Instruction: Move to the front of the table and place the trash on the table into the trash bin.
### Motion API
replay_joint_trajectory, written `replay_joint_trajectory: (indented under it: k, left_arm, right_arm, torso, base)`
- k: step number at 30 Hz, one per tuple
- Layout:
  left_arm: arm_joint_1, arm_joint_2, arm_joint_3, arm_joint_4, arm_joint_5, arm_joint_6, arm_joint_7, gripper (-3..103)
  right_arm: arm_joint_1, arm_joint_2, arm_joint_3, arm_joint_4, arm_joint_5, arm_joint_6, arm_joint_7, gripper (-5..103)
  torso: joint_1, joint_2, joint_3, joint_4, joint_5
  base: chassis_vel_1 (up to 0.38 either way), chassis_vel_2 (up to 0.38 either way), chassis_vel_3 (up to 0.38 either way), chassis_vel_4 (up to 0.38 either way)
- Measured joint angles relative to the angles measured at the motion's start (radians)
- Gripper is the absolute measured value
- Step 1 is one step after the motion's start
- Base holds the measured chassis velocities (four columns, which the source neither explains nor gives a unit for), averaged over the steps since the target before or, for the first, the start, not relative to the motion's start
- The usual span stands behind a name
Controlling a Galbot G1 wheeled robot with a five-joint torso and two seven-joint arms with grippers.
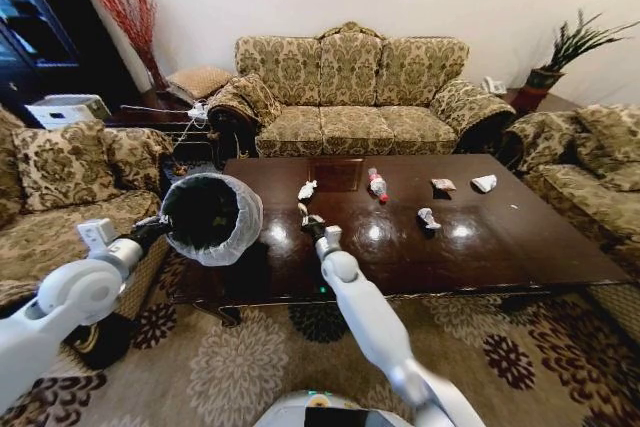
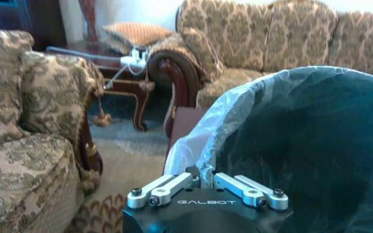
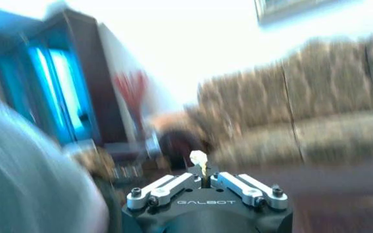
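The left gripper [image 2: 203,182] is clamped on the rim of the trash bin [image 1: 212,215], held at the table [image 1: 520,247] edge, while the right gripper [image 1: 312,222] pinches a small scrap [image 3: 199,158] — bottle [image 1: 377,184] and several wads [image 1: 484,183] still await clearing.

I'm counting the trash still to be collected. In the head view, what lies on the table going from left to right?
White paper wad → bottle → crumpled wrapper → brown scrap → white wad. The bin, held by the left pincer, hangs off the table's left end.
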Motion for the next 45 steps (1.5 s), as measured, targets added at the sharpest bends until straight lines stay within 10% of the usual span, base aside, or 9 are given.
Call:
replay_joint_trajectory:
  k: [9, 18, 29, 36, 45]
  left_arm:
    - [0.008, 0.149, 0.009, -0.006, -0.1, 0.024, -0.027, 0]
    - [0.004, 0.232, -0.021, -0.118, -0.136, 0.035, -0.056, 0]
    - [-0.012, 0.255, -0.032, -0.226, -0.154, 0.036, -0.08, 0]
    - [-0.015, 0.249, -0.033, -0.178, -0.151, 0.033, -0.073, 0]
    - [-0.035, 0.188, -0.036, 0.0, -0.113, 0.009, -0.045, 0]
  right_arm:
    - [-0.031, -0.18, -0.079, 0.54, 0.212, -0.122, -0.018, 0]
    - [0.141, -0.158, -0.286, 0.43, 0.2, -0.158, 0.007, 0]
    - [0.25, -0.076, -0.355, 0.309, 0.131, -0.247, 0.074, 41]
    - [0.232, -0.089, -0.327, 0.335, 0.153, -0.164, 0.042, 62]
    - [0.107, -0.189, 0.012, 0.356, 0.097, -0.144, 0.105, 95]
  torso:
    - [0.0, 0.0, 0.0, -0.0001, 0.0]
    - [0.0, 0.0, 0.0, 0.0, 0.0]
    - [0.0, 0.0, 0.0, 0.0001, -0.0001]
    - [0.0, 0.0, 0.0, 0.0001, -0.0001]
    - [0.0, 0.0, 0.0, 0.0, 0.0]
  base:
    - [0.0, 0.0, 0.0, 0.0]
    - [0.0, 0.0, 0.0, 0.0]
    - [0.0, 0.0, 0.0, 0.0]
    - [0.0, 0.0, 0.0, 0.0]
    - [0.0, 0.0, 0.0, 0.0]
